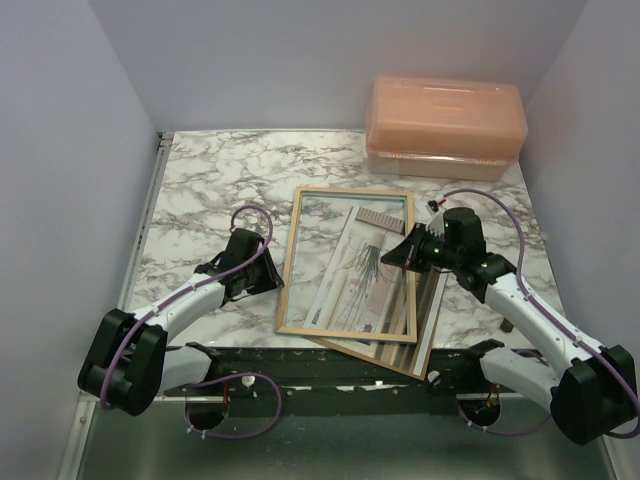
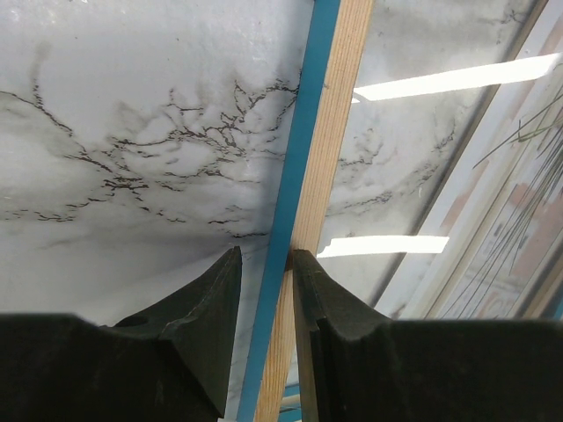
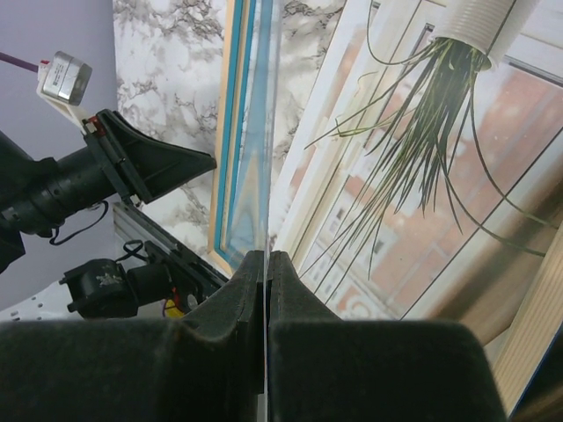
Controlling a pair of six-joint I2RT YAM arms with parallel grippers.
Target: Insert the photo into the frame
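The frame [image 1: 290, 262] lies flat mid-table, pale wood back up. The photo [image 1: 355, 275], a spiky plant by a window, lies inside and under it. My left gripper [image 1: 272, 275] is at the frame's left rail. In the left wrist view its jaws [image 2: 264, 255] are open astride the blue-and-wood rail [image 2: 321, 158]; the right finger touches the wood and the left one stands off. My right gripper [image 1: 392, 255] is at the frame's right side. In the right wrist view it [image 3: 266, 257] is shut on a thin clear pane [image 3: 264, 132] seen edge-on, with the photo [image 3: 422, 176] just to its right.
Part of the photo [image 1: 428, 310] pokes out from under the frame's lower right. A peach plastic box [image 1: 445, 125] stands at the back right. The table's near edge runs just below the frame. Purple walls close in the left and right sides.
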